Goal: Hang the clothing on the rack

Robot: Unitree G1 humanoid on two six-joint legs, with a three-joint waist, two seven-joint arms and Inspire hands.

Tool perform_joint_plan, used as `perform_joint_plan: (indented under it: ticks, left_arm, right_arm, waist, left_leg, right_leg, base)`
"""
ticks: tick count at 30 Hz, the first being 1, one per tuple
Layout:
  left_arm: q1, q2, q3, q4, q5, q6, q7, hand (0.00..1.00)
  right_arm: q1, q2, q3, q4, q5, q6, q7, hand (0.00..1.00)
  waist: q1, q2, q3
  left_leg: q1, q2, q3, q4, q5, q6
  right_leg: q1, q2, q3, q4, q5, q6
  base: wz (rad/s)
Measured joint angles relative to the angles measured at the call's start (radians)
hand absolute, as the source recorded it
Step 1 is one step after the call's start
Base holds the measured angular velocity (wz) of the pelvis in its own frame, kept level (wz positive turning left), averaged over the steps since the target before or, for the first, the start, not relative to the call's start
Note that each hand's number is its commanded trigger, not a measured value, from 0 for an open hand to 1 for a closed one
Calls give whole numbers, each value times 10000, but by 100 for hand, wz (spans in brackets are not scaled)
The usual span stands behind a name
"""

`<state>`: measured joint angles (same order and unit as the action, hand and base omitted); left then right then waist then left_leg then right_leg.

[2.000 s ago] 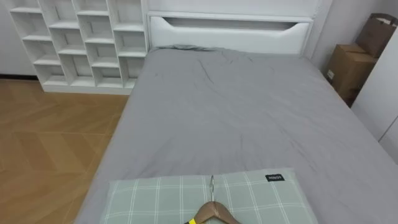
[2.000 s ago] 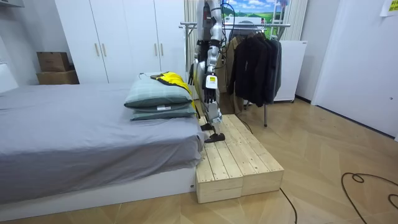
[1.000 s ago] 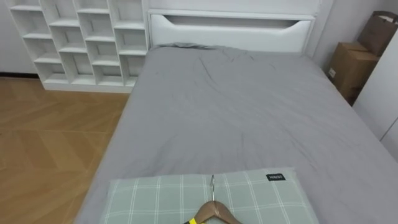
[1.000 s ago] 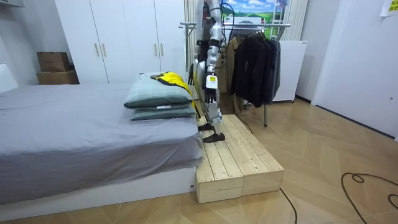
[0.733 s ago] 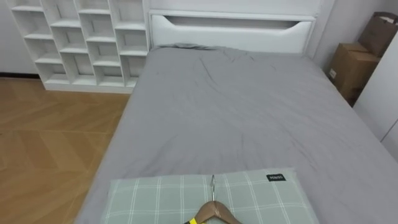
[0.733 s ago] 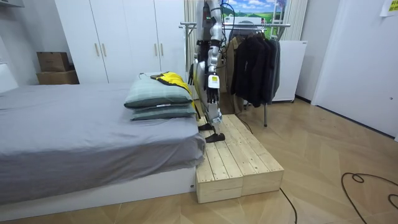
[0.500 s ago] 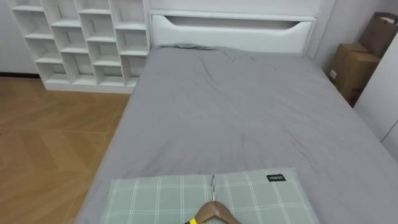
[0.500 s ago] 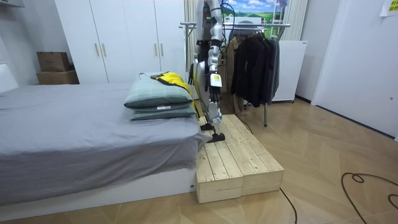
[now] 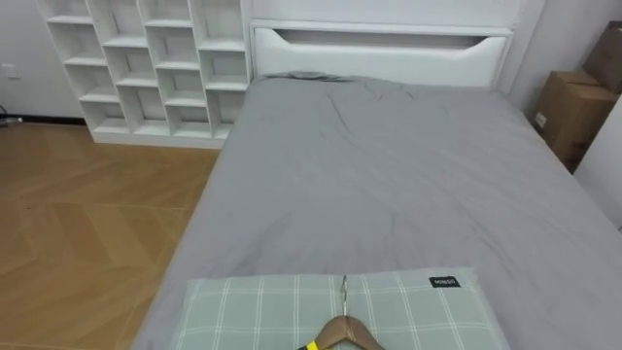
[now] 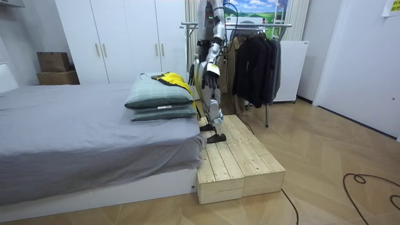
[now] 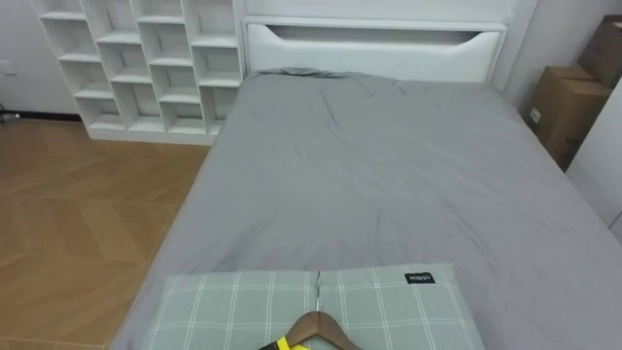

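A wooden hanger [image 9: 342,329] with a metal hook lies on the green checked pillow [image 9: 253,309] at the near end of the bed, with a bit of yellow garment [image 9: 309,345] at its left end. In the room view the yellow garment [image 10: 170,79] rests on top of two stacked pillows [image 10: 159,100]. I stand on a wooden platform [image 10: 234,159] at the bed's foot, facing the bed. My left hand [image 10: 210,70] is raised at waist height beside the pillows, its fingers hanging loose and empty.
The grey bed [image 9: 389,185] stretches ahead to a white headboard [image 9: 379,49]. White cube shelves [image 9: 146,58] stand at the left, cardboard boxes [image 9: 573,107] at the right. Behind me a clothes rack [image 10: 250,25] carries dark jackets [image 10: 256,62].
My left forearm has lifted from hanging at my side, so the hand is now higher and nearer the pillows. The eye view has turned slightly left.
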<state>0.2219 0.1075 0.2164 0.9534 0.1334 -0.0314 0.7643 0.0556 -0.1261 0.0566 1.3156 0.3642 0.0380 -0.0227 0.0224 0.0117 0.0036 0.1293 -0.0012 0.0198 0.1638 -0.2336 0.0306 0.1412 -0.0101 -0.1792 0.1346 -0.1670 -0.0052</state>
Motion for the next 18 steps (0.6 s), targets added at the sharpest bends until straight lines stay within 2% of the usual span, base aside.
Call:
perform_joint_plan:
  ticks: [8, 11, 18]
  left_arm:
    - [-152, 15, -327, -604, 2089, -245, 1115, 0]
    - [-208, 36, -709, -682, 2642, -410, 1279, 0]
    - [-267, 66, -1493, -704, 3796, -424, 1366, 0]
  right_arm:
    - [-156, -3, -6, 7, -560, -269, 29, 0]
    - [-200, -3, -4, 6, -574, -277, 62, 0]
    - [-192, -12, -1, 4, -638, -278, 32, 0]
  waist:
    - [-225, -18, -30]
    - [-319, -16, -35]
    - [-478, 4, -39]
  left_leg:
    - [-16, -51, -59, 32, 20, 9]
    - [0, -63, -63, 51, 23, 14]
    - [-5, -62, -63, 40, 25, 17]
  right_leg:
    - [-3, -24, 51, -13, -1, 1]
    - [4, -39, 41, -13, -1, 1]
    - [-17, -41, 9, -14, -2, 4]
  base:
    - [0]
    - [0]
    - [0]
